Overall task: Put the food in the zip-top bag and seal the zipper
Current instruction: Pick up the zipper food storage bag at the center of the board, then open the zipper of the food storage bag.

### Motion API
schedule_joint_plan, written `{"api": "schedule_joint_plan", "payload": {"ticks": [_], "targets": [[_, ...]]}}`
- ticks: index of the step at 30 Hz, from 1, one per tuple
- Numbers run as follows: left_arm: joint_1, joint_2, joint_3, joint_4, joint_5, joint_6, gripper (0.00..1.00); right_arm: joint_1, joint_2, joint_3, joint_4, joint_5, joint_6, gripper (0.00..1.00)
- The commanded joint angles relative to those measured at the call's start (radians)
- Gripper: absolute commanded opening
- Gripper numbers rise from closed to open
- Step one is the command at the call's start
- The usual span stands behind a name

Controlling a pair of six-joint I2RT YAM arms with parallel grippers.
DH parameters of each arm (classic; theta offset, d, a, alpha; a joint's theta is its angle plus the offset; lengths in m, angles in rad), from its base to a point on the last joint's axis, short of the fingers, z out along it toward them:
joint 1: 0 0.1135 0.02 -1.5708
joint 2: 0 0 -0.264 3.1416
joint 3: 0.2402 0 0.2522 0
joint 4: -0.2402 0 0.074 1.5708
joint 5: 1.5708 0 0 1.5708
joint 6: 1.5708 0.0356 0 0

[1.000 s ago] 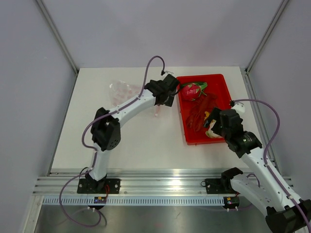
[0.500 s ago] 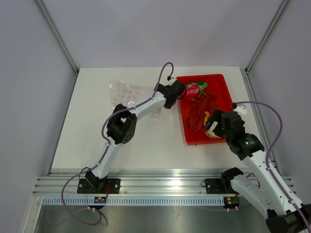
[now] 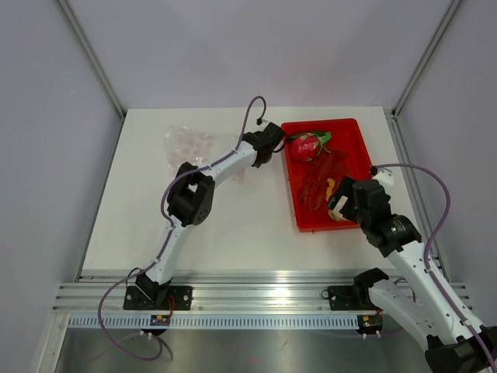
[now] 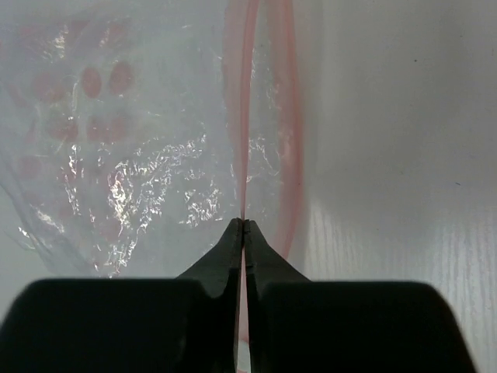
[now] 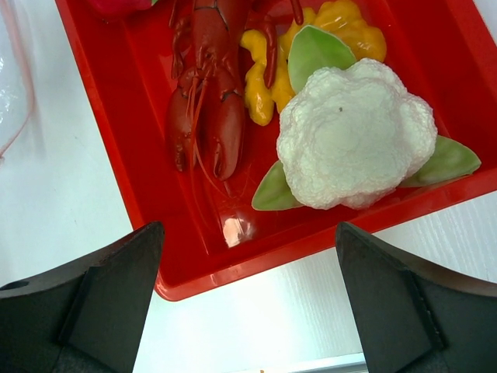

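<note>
The clear zip-top bag point(image 3: 190, 144) lies flat on the white table, left of the red tray point(image 3: 353, 128). My left gripper point(image 4: 243, 224) is shut on the bag's pink zipper point(image 4: 248, 116), which runs straight between its jaws. In the top view that gripper point(image 3: 250, 155) sits at the bag's right edge. The food lies in the tray: a dark-red lobster-like piece point(image 5: 206, 101), a white cauliflower point(image 5: 353, 144) with green leaves, and a yellow piece point(image 5: 342, 23). My right gripper point(image 5: 249, 224) hangs wide open above the tray's near rim, holding nothing.
A pink dragon fruit point(image 3: 307, 145) lies at the tray's far end, close to my left wrist. The tray wall point(image 5: 101, 116) stands between the food and the bag. Grey walls enclose the table on three sides.
My left gripper has shut on the bag's zipper edge and pulled back to the left from the tray, and the bag has shifted slightly left. The right arm has barely moved.
</note>
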Motion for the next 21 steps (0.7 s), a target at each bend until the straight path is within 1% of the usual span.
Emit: {"api": "schedule_joint_plan", "payload": {"ticks": [1, 3, 5, 6, 7, 8, 9, 10, 11, 12, 13, 15, 17, 18, 21], "targets": [[0.025, -0.078, 0.018, 0.003, 0.071, 0.012, 0.0, 0.004, 0.022, -0.004, 0.057, -0.032, 0.009, 0.99], [0.037, -0.155, -0.015, -0.021, 0.104, -0.002, 0.0, 0.004, 0.057, 0.003, 0.097, -0.056, 0.015, 0.99], [0.065, -0.232, -0.061, -0.018, 0.183, -0.038, 0.0, 0.004, 0.09, 0.019, 0.136, -0.101, 0.017, 0.99], [0.078, -0.331, -0.131, -0.002, 0.226, -0.058, 0.0, 0.004, 0.128, 0.043, 0.154, -0.119, 0.015, 0.99], [0.103, -0.38, -0.17, 0.017, 0.336, -0.095, 0.0, 0.004, 0.146, 0.057, 0.185, -0.16, 0.015, 1.0], [0.114, -0.437, -0.219, 0.038, 0.387, -0.11, 0.0, 0.004, 0.166, 0.069, 0.2, -0.186, 0.017, 0.99], [0.121, -0.523, -0.295, 0.08, 0.426, -0.129, 0.0, 0.006, 0.206, 0.101, 0.218, -0.211, 0.017, 1.0], [0.125, -0.564, -0.332, 0.097, 0.473, -0.147, 0.0, 0.006, 0.228, 0.117, 0.257, -0.267, 0.023, 1.0], [0.125, -0.594, -0.356, 0.114, 0.489, -0.158, 0.0, 0.004, 0.249, 0.147, 0.28, -0.295, 0.032, 0.99], [0.123, -0.632, -0.389, 0.115, 0.519, -0.182, 0.0, 0.007, 0.296, 0.16, 0.307, -0.365, 0.038, 0.99], [0.125, -0.644, -0.399, 0.115, 0.535, -0.192, 0.0, 0.01, 0.32, 0.17, 0.365, -0.395, 0.055, 0.99], [0.125, -0.667, -0.422, 0.12, 0.572, -0.218, 0.0, 0.038, 0.396, 0.21, 0.402, -0.433, 0.076, 0.99], [0.125, -0.675, -0.431, 0.132, 0.589, -0.23, 0.0, 0.062, 0.468, 0.261, 0.429, -0.443, 0.096, 0.99], [0.123, -0.675, -0.434, 0.134, 0.605, -0.239, 0.0, 0.09, 0.488, 0.273, 0.438, -0.444, 0.105, 0.99], [0.125, -0.677, -0.437, 0.14, 0.635, -0.25, 0.0, 0.119, 0.54, 0.29, 0.499, -0.457, 0.148, 0.99]]}}
